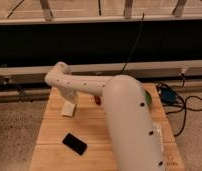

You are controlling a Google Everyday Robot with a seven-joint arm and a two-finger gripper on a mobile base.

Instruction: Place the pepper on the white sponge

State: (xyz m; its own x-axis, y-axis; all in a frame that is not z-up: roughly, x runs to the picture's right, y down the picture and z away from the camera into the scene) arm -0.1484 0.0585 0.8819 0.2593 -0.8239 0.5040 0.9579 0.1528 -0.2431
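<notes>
The white sponge (67, 110) lies flat on the left part of the wooden table (54, 150). My white arm reaches from the lower right to the far left, bends down, and ends in the gripper (70, 101), which sits right over the sponge's far edge. A small dark red bit, seemingly the pepper (97, 100), shows on the table just under the arm's forearm, right of the sponge. Only its far end is hidden by the arm.
A black phone (74, 143) lies near the table's front left. A green object (148, 98) peeks out behind the arm at the right. A blue device with black cables (167, 95) lies on the floor to the right. A dark wall with a rail runs behind.
</notes>
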